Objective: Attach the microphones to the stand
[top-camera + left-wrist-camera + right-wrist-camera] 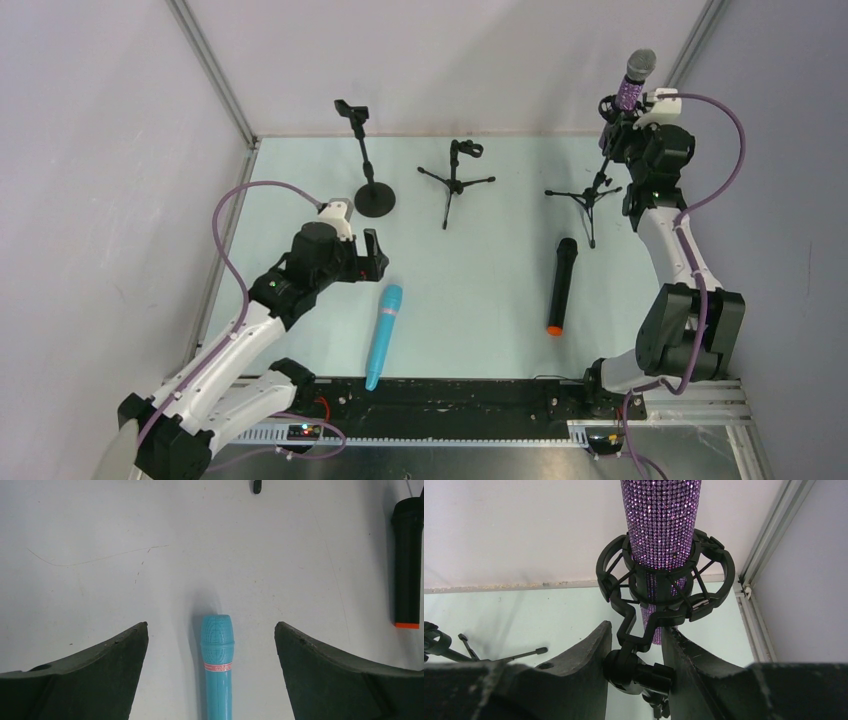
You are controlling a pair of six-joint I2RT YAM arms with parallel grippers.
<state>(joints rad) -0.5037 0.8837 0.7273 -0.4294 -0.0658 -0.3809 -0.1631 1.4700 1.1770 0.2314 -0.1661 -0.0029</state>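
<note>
Purple glitter microphone (634,80), upright in shock mount (664,580) atop right tripod stand (590,195). Right gripper (636,630) narrowly parted about stand's swivel joint; clamped or not, cannot tell. Black microphone (560,285), orange-ended, flat on table (480,260), near stand's feet. Turquoise microphone (384,335) well left of stand; left gripper (211,624) above its head, spread wide, holding nothing.

L arm (235,345), R arm (680,250): white links, black joints, purple cables (743,140); pincer fingers (90,675) matte black, scuffed.

turquoise microphone (217,665) — tail cut off (lower edge) | purple microphone (661,525) — head out of frame, above
</note>
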